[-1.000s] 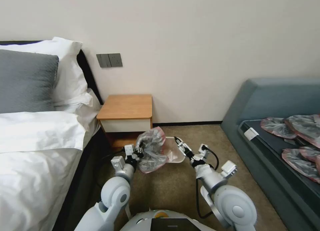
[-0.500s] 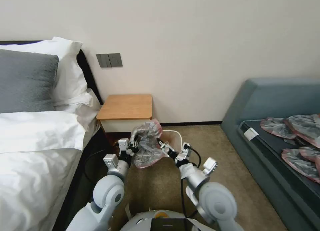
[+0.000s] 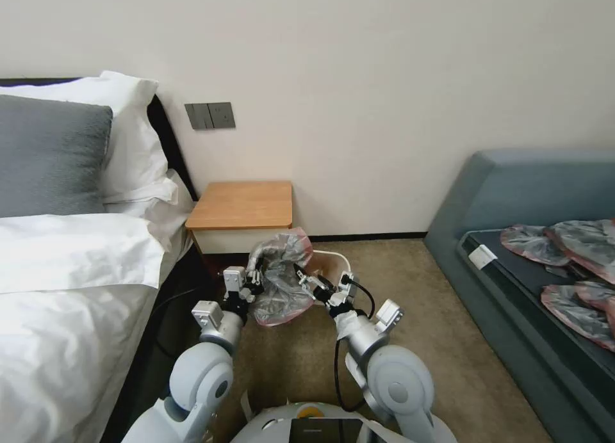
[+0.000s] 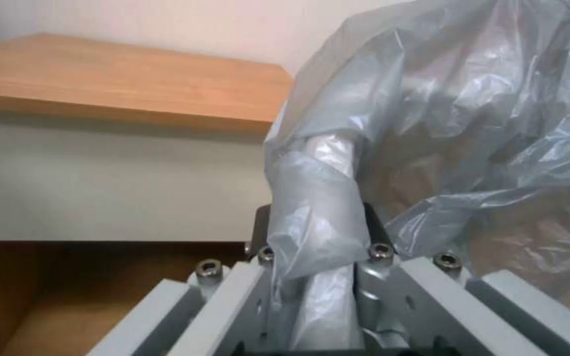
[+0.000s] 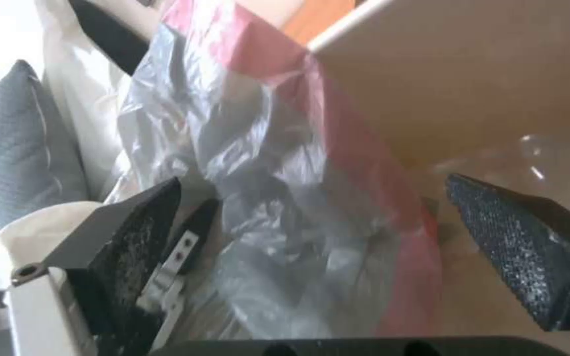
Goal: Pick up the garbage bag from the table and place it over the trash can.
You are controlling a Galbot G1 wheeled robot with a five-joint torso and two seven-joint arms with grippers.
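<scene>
Now garbage bag (image 3: 280,278) held bunched just in front of table (image 3: 242,205), above trash can (image 3: 333,267), likely for draping over rim. Left gripper (image 3: 254,278) clamped on twisted bag neck. Right gripper (image 5: 311,232) spread wide, red rim between pads, not yet pinched.

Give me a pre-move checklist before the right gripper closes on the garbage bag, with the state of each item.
1. Left gripper clamped on the garbage bag: ok, plastic is bunched between its fingers.
2. Right gripper open: ok.
3. Bag's red rim between the right fingers: ok.
4. Bag off the table: ok.
5. Trash can beside the bag: ok.
6. Bag mouth spread over the can: not ok, still bunched.
</scene>
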